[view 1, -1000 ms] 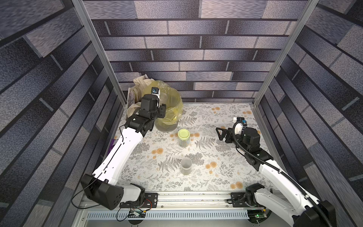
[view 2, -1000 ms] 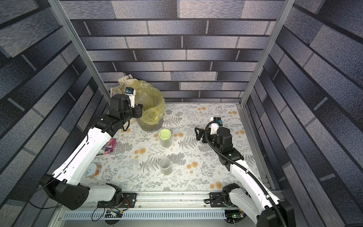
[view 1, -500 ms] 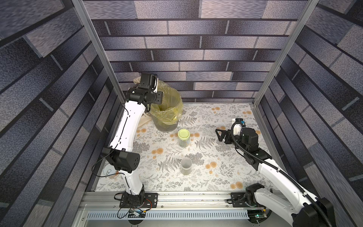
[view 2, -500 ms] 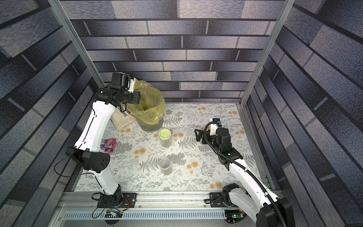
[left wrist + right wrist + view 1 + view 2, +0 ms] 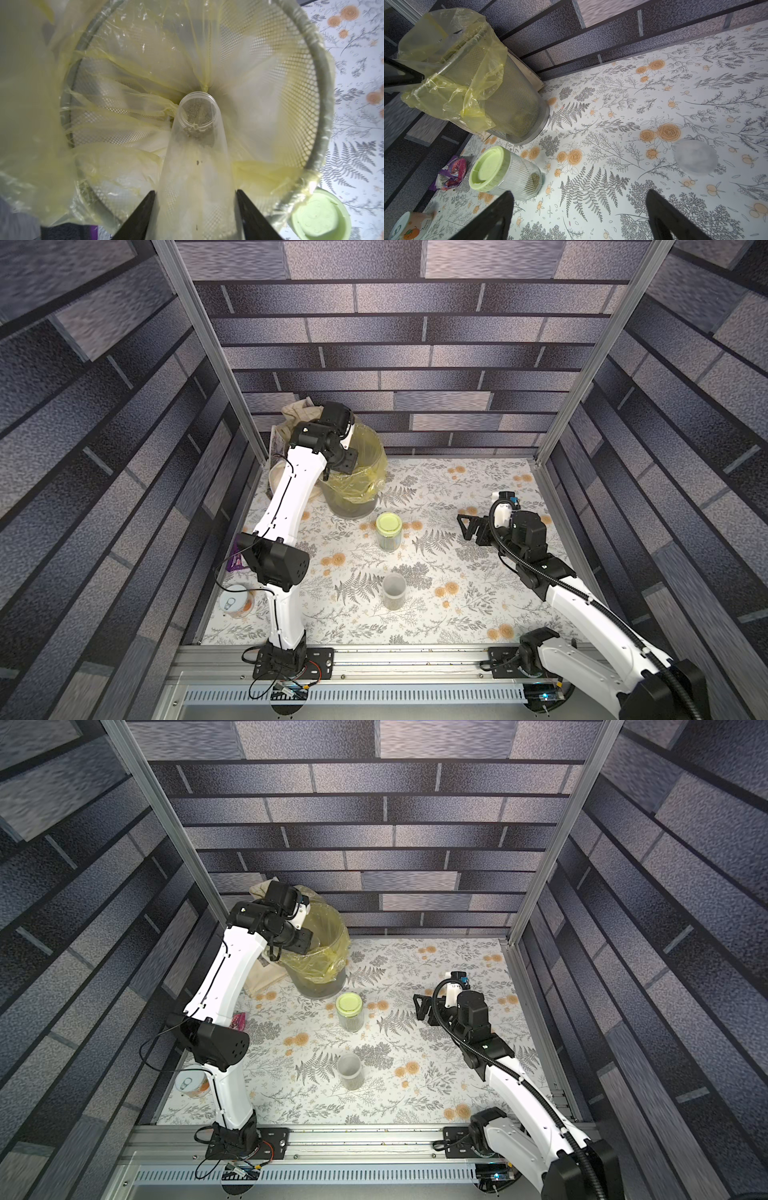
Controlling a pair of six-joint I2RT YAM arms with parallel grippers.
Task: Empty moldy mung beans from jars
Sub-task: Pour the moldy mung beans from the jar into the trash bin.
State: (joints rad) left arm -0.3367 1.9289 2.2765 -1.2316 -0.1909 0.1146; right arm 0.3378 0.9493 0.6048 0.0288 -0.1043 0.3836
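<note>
My left gripper [image 5: 195, 207] is shut on a tall slim clear jar [image 5: 195, 166], tipped mouth-down inside the yellow-lined mesh bin [image 5: 324, 83]. Olive mung beans [image 5: 195, 112] show through its mouth; its walls look almost bare. In both top views the left gripper [image 5: 345, 456] [image 5: 297, 942] hangs over the bin and hides that jar. The lime-lidded jar [image 5: 389, 531] [image 5: 506, 174] stands mid-table with mung beans [image 5: 534, 180] at its bottom. A short clear jar [image 5: 394, 591] stands nearer the front. My right gripper [image 5: 579, 216] [image 5: 467, 526] is open and holds nothing, to the right of the lidded jar.
A pull-tab tin can [image 5: 235, 605] [image 5: 409, 226] sits at the front left and a purple wrapper [image 5: 235, 562] lies by the left wall. A beige cloth [image 5: 295, 418] is bunched behind the bin [image 5: 353, 489]. Metal frame posts stand at the back corners.
The left arm has come down a little and swung its gripper over the bin, turning the slim jar mouth-down into it. The right arm has not moved.
</note>
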